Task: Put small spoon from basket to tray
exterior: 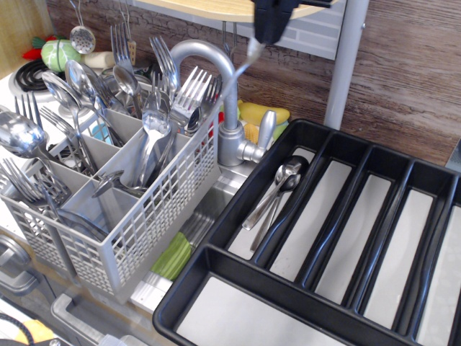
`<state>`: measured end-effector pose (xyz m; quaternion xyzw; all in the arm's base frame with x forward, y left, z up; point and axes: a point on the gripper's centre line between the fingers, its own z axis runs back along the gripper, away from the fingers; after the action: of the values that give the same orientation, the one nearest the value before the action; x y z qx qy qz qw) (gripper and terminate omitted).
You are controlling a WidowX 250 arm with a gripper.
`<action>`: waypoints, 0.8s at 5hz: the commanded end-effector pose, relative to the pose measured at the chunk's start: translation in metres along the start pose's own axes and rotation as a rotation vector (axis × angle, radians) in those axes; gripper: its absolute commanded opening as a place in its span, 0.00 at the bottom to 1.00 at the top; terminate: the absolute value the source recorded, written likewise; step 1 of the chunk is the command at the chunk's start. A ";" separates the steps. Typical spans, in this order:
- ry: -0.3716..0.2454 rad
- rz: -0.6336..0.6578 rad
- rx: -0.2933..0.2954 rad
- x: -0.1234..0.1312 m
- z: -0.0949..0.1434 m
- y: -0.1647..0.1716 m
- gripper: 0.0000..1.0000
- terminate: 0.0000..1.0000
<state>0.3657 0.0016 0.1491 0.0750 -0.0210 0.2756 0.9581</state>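
Gripper [268, 29] at top centre holds my small spoon [245, 58]; basket [155, 216] left packed with cutlery, tray [238, 288] right holds spoons.

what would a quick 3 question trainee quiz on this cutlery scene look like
1. True or false: the gripper is above the faucet.
2. Which compartment of the tray already holds spoons? A leftmost long one, B rightmost one
3. Fill in: the forks stand in the grey ____.

Key: 1 true; 2 A; 3 basket. A blurred silvery piece hangs below the gripper, likely the small spoon.
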 end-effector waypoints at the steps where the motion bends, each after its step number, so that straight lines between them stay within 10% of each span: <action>1: -0.005 0.126 -0.189 0.010 -0.001 -0.018 0.00 0.00; 4: 0.044 0.165 -0.370 0.003 -0.072 -0.012 0.00 0.00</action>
<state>0.3717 0.0042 0.0555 -0.0969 -0.0391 0.3471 0.9320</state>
